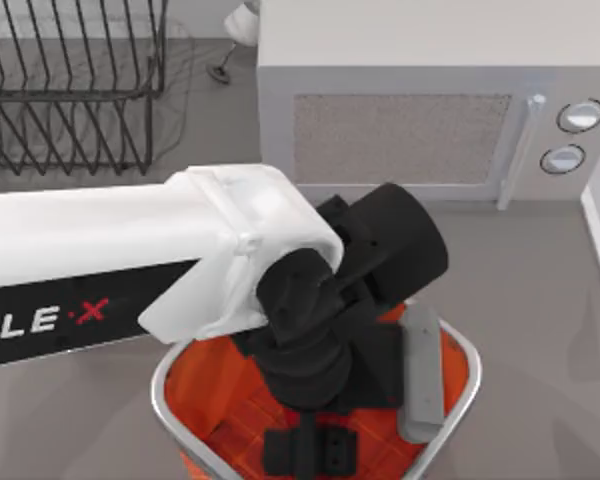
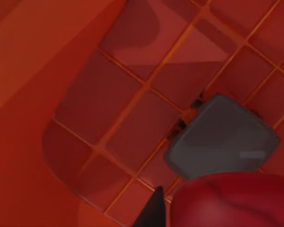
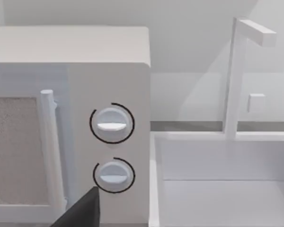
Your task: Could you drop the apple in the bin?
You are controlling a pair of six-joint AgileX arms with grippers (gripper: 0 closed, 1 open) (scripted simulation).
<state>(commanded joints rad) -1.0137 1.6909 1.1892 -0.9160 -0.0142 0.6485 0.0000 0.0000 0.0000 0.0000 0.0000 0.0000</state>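
You will find the apple in the left wrist view as a dark red rounded mass at the near edge, hanging above the gridded orange floor of the bin and just beside the grey square at the floor's centre; a black fingertip shows against its side, so the left gripper appears to be pinching the apple, though the far finger is hidden. From above, the bin sits at six o'clock on the table; your left arm reaches in from nine o'clock, its black wrist plunged into the bin mouth. A white microwave stands at twelve o'clock; a black wire rack at ten to eleven o'clock. Your right arm's wrist camera faces the microwave's two dials and a white sink; whether its gripper is spread or closed, you cannot tell.
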